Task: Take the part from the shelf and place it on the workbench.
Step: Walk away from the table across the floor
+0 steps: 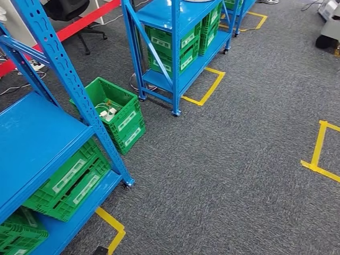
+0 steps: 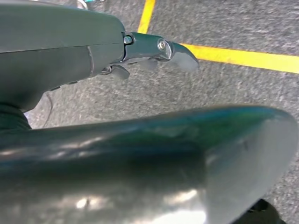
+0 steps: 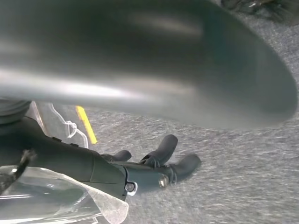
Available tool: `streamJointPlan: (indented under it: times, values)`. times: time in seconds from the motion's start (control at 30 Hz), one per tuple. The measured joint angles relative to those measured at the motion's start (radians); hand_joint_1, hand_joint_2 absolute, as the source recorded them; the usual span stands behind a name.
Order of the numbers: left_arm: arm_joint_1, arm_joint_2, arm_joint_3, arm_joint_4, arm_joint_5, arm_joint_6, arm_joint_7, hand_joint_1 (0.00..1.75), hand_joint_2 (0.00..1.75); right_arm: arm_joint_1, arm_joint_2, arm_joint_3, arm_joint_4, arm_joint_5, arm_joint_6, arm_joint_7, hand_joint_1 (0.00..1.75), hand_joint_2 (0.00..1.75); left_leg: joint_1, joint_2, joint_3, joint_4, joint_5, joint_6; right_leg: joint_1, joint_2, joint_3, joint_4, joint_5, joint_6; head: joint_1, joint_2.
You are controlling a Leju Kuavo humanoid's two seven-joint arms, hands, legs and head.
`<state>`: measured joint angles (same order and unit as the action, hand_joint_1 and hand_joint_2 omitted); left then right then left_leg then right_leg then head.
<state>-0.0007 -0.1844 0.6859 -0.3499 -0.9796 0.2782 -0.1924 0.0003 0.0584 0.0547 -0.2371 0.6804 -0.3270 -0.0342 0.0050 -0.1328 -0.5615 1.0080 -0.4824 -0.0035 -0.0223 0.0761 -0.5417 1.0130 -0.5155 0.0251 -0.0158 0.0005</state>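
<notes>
Down at the left, the near blue shelf [image 1: 36, 133] has green crates [image 1: 70, 180] tucked under it. Just beside its upright, a green crate on the carpet [image 1: 116, 114] holds small white pieces with wires; whether one is the part I cannot tell. Further on, a second blue shelf [image 1: 176, 32] carries stacked green crates [image 1: 176, 50]. The left hand [image 2: 105, 51] hangs over the floor with fingers straight, holding nothing. The right hand [image 3: 141, 170] has clear plastic film [image 3: 53, 200] against it, fingers apart; any grip I cannot tell

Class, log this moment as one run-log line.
scene: blue shelves, green crates | left hand: empty | right hand: clear plastic beside, grip unclear
</notes>
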Motion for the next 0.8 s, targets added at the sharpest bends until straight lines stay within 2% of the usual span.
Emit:
streamJointPlan:
  times: [0.03, 0.07, 0.13, 0.17, 0.2, 0.23, 0.27, 0.3, 0.33, 0.37, 0.4, 0.43, 0.5, 0.53, 0.57, 0.6, 0.63, 0.67, 0.7, 0.73, 0.77, 0.8]
  values:
    - [0.001, 0.000, 0.000, 0.000, 0.000, 0.000, 0.000, 0.00, 0.00, 0.000, 0.000, 0.000, 0.000, 0.001, -0.001, 0.000, 0.00, 0.00, -0.001, 0.016, -0.005, 0.009, -0.007, -0.005, 0.000, -0.013, 0.003, -0.002, 0.000, -0.007, -0.002, 0.000]
    - [0.002, 0.001, 0.000, 0.000, 0.000, 0.000, 0.001, 0.00, 0.00, 0.001, 0.000, 0.001, 0.000, 0.002, -0.002, 0.000, 0.00, 0.00, -0.002, 0.043, -0.018, 0.035, -0.023, -0.009, 0.000, -0.029, 0.005, -0.006, 0.001, -0.013, -0.006, 0.000]
    - [-0.001, 0.001, 0.000, 0.000, 0.002, 0.001, 0.002, 0.00, 0.00, 0.003, 0.000, 0.001, 0.000, 0.002, -0.004, 0.000, 0.00, 0.00, -0.003, 0.103, -0.071, 0.145, -0.079, -0.015, 0.003, -0.062, 0.009, -0.009, -0.002, -0.023, -0.012, 0.000]
    - [-0.003, 0.000, 0.000, 0.000, 0.003, 0.002, 0.002, 0.00, 0.00, 0.004, -0.001, 0.001, 0.000, 0.002, -0.004, 0.000, 0.00, 0.00, -0.002, 0.115, -0.105, 0.214, -0.107, -0.017, 0.006, -0.079, 0.011, -0.009, -0.005, -0.026, -0.012, 0.000]
    - [-0.002, 0.000, 0.000, 0.000, 0.003, 0.003, 0.002, 0.00, 0.00, 0.005, -0.001, 0.002, 0.000, 0.002, -0.004, 0.000, 0.00, 0.00, -0.002, 0.120, -0.131, 0.265, -0.122, -0.018, 0.009, -0.096, 0.013, -0.009, -0.007, -0.028, -0.012, 0.000]
    - [0.000, -0.001, 0.000, 0.000, 0.004, 0.003, 0.002, 0.00, 0.00, 0.005, -0.001, 0.003, 0.000, 0.002, -0.004, -0.001, 0.00, 0.00, -0.001, 0.123, -0.140, 0.284, -0.117, -0.017, 0.011, -0.111, 0.015, -0.008, -0.010, -0.029, -0.013, 0.000]
    - [0.003, -0.001, 0.000, 0.000, 0.004, 0.003, 0.002, 0.00, 0.00, 0.004, -0.001, 0.004, 0.000, 0.002, -0.005, -0.001, 0.00, 0.00, -0.002, 0.126, -0.130, 0.263, -0.094, -0.015, 0.012, -0.125, 0.019, -0.008, -0.013, -0.029, -0.013, 0.000]
    - [0.005, -0.001, 0.000, 0.000, 0.005, 0.004, 0.002, 0.00, 0.00, 0.003, -0.001, 0.006, 0.000, 0.002, -0.005, -0.002, 0.00, 0.00, -0.004, 0.134, -0.102, 0.207, -0.057, -0.010, 0.014, -0.138, 0.024, -0.009, -0.016, -0.029, -0.013, 0.000]
    - [0.006, -0.001, 0.000, 0.000, 0.005, 0.004, 0.002, 0.00, 0.00, 0.002, -0.001, 0.007, 0.000, 0.002, -0.005, -0.002, 0.00, 0.00, -0.009, 0.159, -0.065, 0.136, -0.024, -0.002, 0.015, -0.149, 0.029, -0.009, -0.020, -0.028, -0.012, 0.000]
    - [0.005, 0.000, 0.000, 0.000, 0.006, 0.004, 0.002, 0.00, 0.00, 0.002, -0.001, 0.008, 0.000, 0.002, -0.006, -0.003, 0.00, 0.00, -0.016, 0.188, -0.033, 0.073, -0.004, 0.007, 0.018, -0.160, 0.033, -0.009, -0.024, -0.025, -0.013, 0.000]
    - [0.003, 0.000, 0.000, 0.000, 0.007, 0.005, 0.002, 0.00, 0.00, 0.002, 0.000, 0.009, 0.000, 0.002, -0.006, -0.004, 0.00, 0.00, -0.023, 0.211, -0.013, 0.030, 0.005, 0.014, 0.020, -0.172, 0.036, -0.009, -0.028, -0.021, -0.013, 0.000]
    - [0.001, 0.000, 0.000, 0.000, 0.009, 0.005, 0.002, 0.00, 0.00, 0.001, 0.000, 0.010, 0.000, 0.002, -0.007, -0.004, 0.00, 0.00, -0.029, 0.226, -0.005, 0.010, 0.004, 0.019, 0.022, -0.185, 0.039, -0.010, -0.031, -0.016, -0.013, 0.000]
    - [0.002, 0.000, 0.000, 0.000, 0.012, 0.005, 0.002, 0.00, 0.00, -0.001, 0.000, 0.011, -0.001, 0.003, -0.008, -0.005, 0.00, 0.00, -0.030, 0.206, -0.005, 0.000, 0.005, 0.026, 0.024, -0.211, 0.046, -0.014, -0.036, -0.007, -0.014, 0.000]
    - [0.005, 0.000, 0.000, 0.000, 0.013, 0.006, 0.002, 0.00, 0.00, -0.002, 0.000, 0.012, -0.001, 0.003, -0.008, -0.006, 0.00, 0.00, -0.027, 0.193, -0.001, -0.007, 0.008, 0.030, 0.023, -0.205, 0.047, -0.012, -0.042, -0.002, -0.012, 0.000]
    - [0.007, 0.000, 0.000, 0.000, 0.014, 0.006, 0.002, 0.00, 0.00, -0.003, 0.000, 0.013, -0.002, 0.004, -0.009, -0.007, 0.00, 0.00, -0.023, 0.180, 0.003, -0.014, 0.012, 0.035, 0.022, -0.183, 0.041, 0.007, -0.057, 0.002, -0.010, 0.000]
    - [0.007, 0.000, 0.000, 0.000, 0.015, 0.006, 0.002, 0.00, 0.00, -0.003, 0.000, 0.013, -0.002, 0.004, -0.010, -0.008, 0.00, 0.00, -0.018, 0.167, 0.007, -0.019, 0.015, 0.038, 0.020, -0.150, 0.022, 0.049, -0.081, 0.006, -0.006, 0.000]
    - [0.006, -0.001, 0.000, 0.000, 0.015, 0.006, 0.002, 0.00, 0.00, -0.002, 0.000, 0.014, -0.002, 0.004, -0.010, -0.009, 0.00, 0.00, -0.016, 0.153, 0.007, -0.021, 0.016, 0.040, 0.017, -0.113, -0.008, 0.113, -0.111, 0.009, -0.002, 0.000]
    - [0.005, -0.002, 0.000, 0.000, 0.016, 0.005, 0.002, 0.00, 0.00, 0.000, 0.000, 0.014, -0.002, 0.004, -0.011, -0.010, 0.00, 0.00, -0.015, 0.137, 0.007, -0.020, 0.016, 0.041, 0.015, -0.090, -0.048, 0.187, -0.139, 0.012, 0.000, 0.000]
    - [0.004, -0.003, 0.000, 0.000, 0.016, 0.005, 0.002, 0.00, 0.00, 0.002, 0.000, 0.015, -0.002, 0.004, -0.011, -0.010, 0.00, 0.00, -0.014, 0.122, 0.007, -0.020, 0.016, 0.041, 0.013, -0.081, -0.083, 0.247, -0.155, 0.014, 0.002, 0.000]
    - [0.005, -0.004, 0.000, 0.000, 0.016, 0.005, 0.002, 0.00, 0.00, 0.003, -0.001, 0.015, -0.002, 0.004, -0.011, -0.011, 0.00, 0.00, -0.014, 0.107, 0.009, -0.020, 0.015, 0.041, 0.012, -0.078, -0.105, 0.275, -0.151, 0.016, 0.003, 0.000]
    - [0.006, -0.004, 0.000, 0.000, 0.017, 0.005, 0.002, 0.00, 0.00, 0.004, -0.001, 0.016, -0.002, 0.004, -0.011, -0.012, 0.00, 0.00, -0.013, 0.092, 0.011, -0.019, 0.014, 0.040, 0.011, -0.077, -0.109, 0.264, -0.127, 0.018, 0.003, 0.000]
    - [0.008, -0.004, 0.000, 0.000, 0.017, 0.005, 0.002, 0.00, 0.00, 0.005, -0.001, 0.016, -0.002, 0.004, -0.011, -0.013, 0.00, 0.00, -0.011, 0.078, 0.013, -0.018, 0.013, 0.037, 0.009, -0.072, -0.092, 0.211, -0.086, 0.019, 0.003, 0.000]
